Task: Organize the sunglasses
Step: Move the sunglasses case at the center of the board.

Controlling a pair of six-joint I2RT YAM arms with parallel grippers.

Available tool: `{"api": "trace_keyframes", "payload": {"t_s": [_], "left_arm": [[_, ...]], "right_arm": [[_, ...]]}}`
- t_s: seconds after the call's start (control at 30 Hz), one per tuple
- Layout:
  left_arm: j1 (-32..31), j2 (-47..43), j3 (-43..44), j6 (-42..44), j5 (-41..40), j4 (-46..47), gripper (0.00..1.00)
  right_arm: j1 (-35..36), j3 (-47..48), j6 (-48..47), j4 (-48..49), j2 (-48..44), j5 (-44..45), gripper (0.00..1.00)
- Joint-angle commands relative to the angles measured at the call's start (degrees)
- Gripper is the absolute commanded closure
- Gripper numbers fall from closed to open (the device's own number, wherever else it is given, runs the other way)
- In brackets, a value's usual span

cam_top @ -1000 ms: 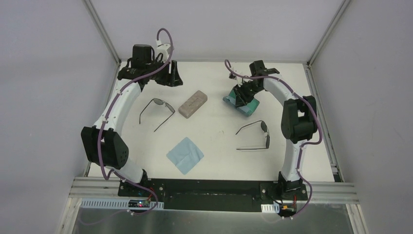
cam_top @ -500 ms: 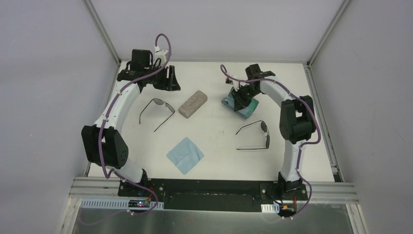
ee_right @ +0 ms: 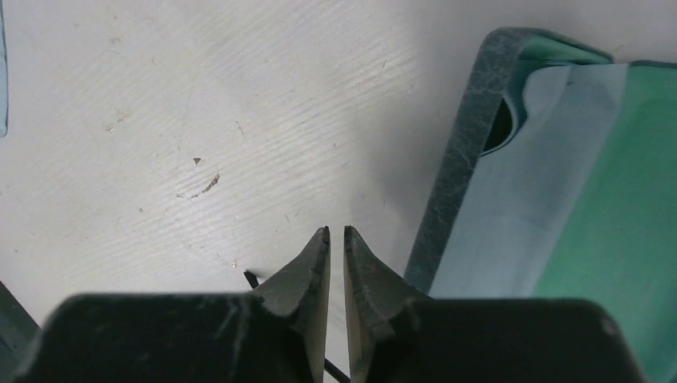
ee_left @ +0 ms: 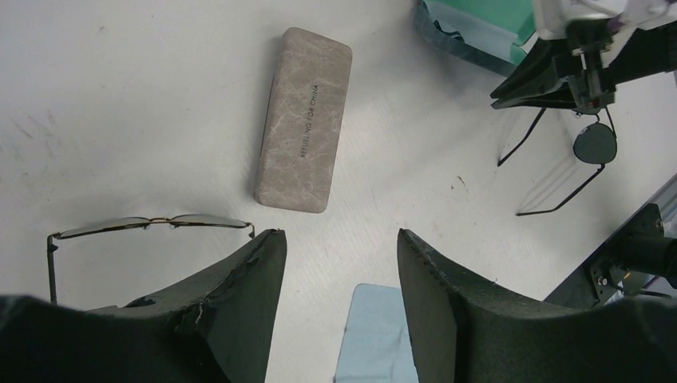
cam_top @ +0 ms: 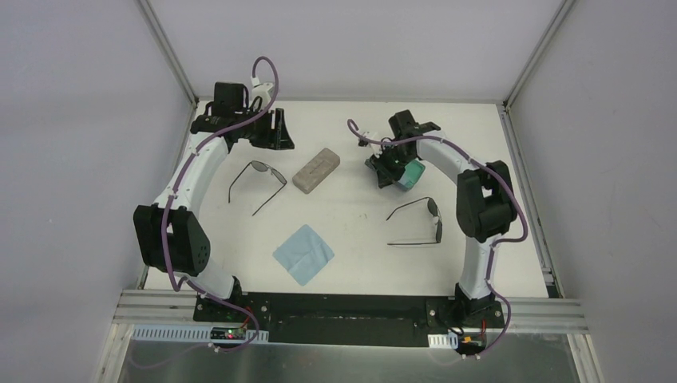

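Two pairs of sunglasses lie on the white table with their arms unfolded. One pair [cam_top: 257, 171] [ee_left: 152, 226] is at the left, beside a shut beige case [cam_top: 316, 170] [ee_left: 303, 120]. The other pair [cam_top: 423, 219] [ee_left: 595, 144] lies at the right, nearer than an open green case [cam_top: 409, 174] [ee_right: 455, 159] with a light blue cloth [ee_right: 543, 175] in it. My left gripper [cam_top: 275, 132] [ee_left: 337, 239] hovers open and empty beyond the left pair. My right gripper [cam_top: 383, 166] [ee_right: 336, 231] is just left of the green case, its jaws nearly together with nothing between them. A thin black sunglasses arm [ee_right: 251, 278] shows under its fingers.
A second light blue cloth [cam_top: 302, 254] [ee_left: 375, 335] lies flat at the near middle of the table. Metal frame posts and grey walls close in the back and both sides. The arm bases stand at the near edge.
My right gripper has closed and moved left, off the green case to the table beside it. The left arm has shifted only slightly.
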Motion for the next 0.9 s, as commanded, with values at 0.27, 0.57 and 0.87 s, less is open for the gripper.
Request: {"api": "trace_keyframes", "payload": {"t_s": [0.27,0.57,0.87], "left_arm": [[0.89,-2.3,-0.39,-1.04,2.03,2.02,0.42],[0.92,-2.98,-1.28,-1.02,2.48,1.8,0.41],[1.25,-3.38,-2.2,-0.93,2.74,1.75,0.4]], "right_arm": [[-2.71,5.39,4.32,4.89,-4.04,3.89,0.67],[-4.13,5.49,4.95,3.88,-1.15,0.46,0.66],[-4.13,3.37,4.56,2.57,-0.54,-1.52,0.68]]}}
